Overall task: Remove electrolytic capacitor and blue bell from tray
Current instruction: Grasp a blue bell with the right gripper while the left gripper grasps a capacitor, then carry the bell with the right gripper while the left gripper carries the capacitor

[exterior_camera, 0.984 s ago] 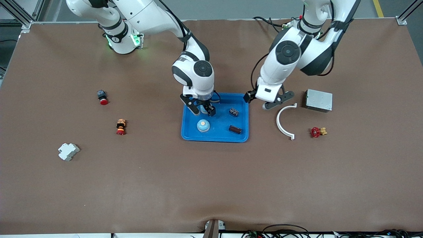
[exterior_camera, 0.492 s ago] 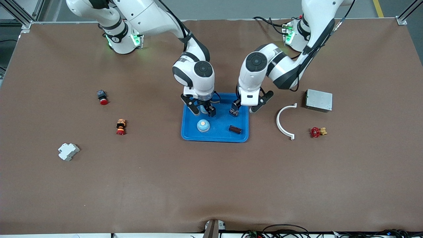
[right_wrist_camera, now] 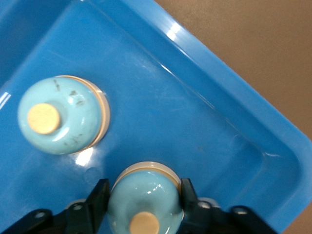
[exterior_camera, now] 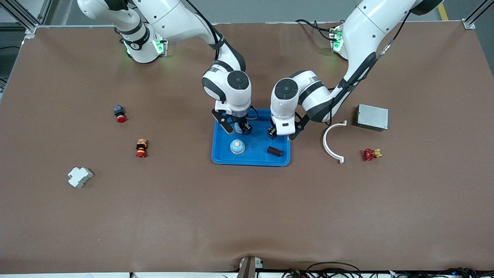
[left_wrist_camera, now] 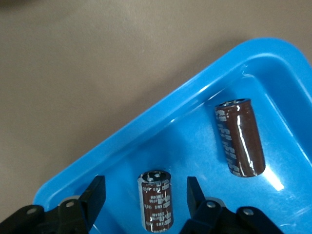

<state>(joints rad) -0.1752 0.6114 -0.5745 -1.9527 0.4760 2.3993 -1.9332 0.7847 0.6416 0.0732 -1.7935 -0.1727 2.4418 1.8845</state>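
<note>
Bells and capacitors lie in the blue tray; both end effectors straddle one, fingers spread.

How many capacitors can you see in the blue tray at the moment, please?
2. One capacitor lies between the open fingers of the left end effector; the other capacitor lies nearer the front camera in the blue tray. None seems hidden.
</note>
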